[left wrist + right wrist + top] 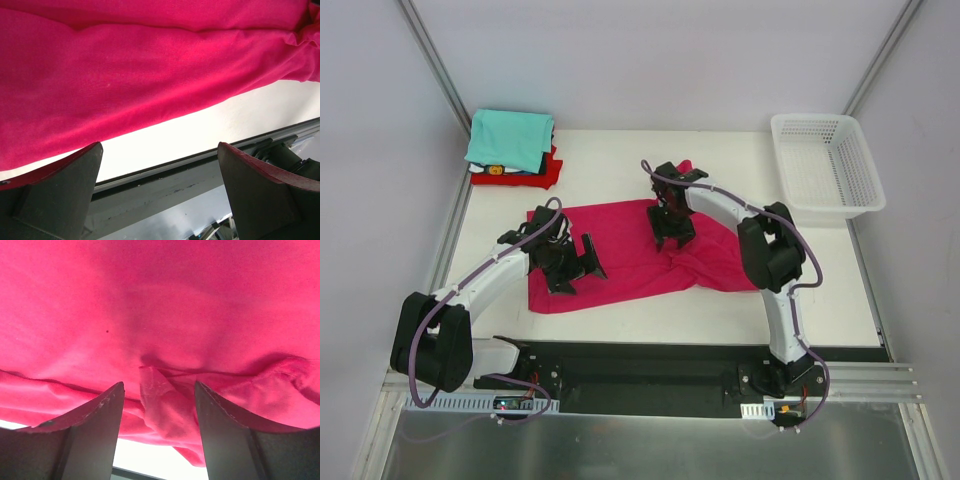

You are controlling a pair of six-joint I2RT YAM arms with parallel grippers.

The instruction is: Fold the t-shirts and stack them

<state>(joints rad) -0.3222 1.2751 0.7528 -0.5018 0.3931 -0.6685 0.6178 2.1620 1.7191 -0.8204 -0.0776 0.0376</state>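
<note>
**Item 1: left gripper (pixel 575 265).** I read its fingers (pixel 65 190) as spread wide, with nothing between them and nothing pinched. It hangs over the left end of the magenta t-shirt (pixel 630 250). In its wrist view the shirt's near hem runs just ahead of the tips, and a bare strip of table (pixel 200 130) lies under the gap.

**Item 2: right gripper (pixel 672 235).** Its jaws are parted, though less widely than the left pair. A raised fold of the magenta cloth (pixel 160 405) stands between the fingers (pixel 90 430). I see neither pad pressing it, so I log no grip. I cannot tell whether the tips touch the fabric below. The shirt fills everything ahead of this gripper.

**Item 3: folded stack.** It sits well beyond the left gripper, toward the far-left corner. The teal t-shirt (pixel 510 138) is on top, the red t-shirt (pixel 548 175) is at the bottom, and a dark and white one (pixel 492 169) sits between them.

**Item 4: white mesh basket (pixel 820 122).** It stands well to the right of the right gripper.
</note>
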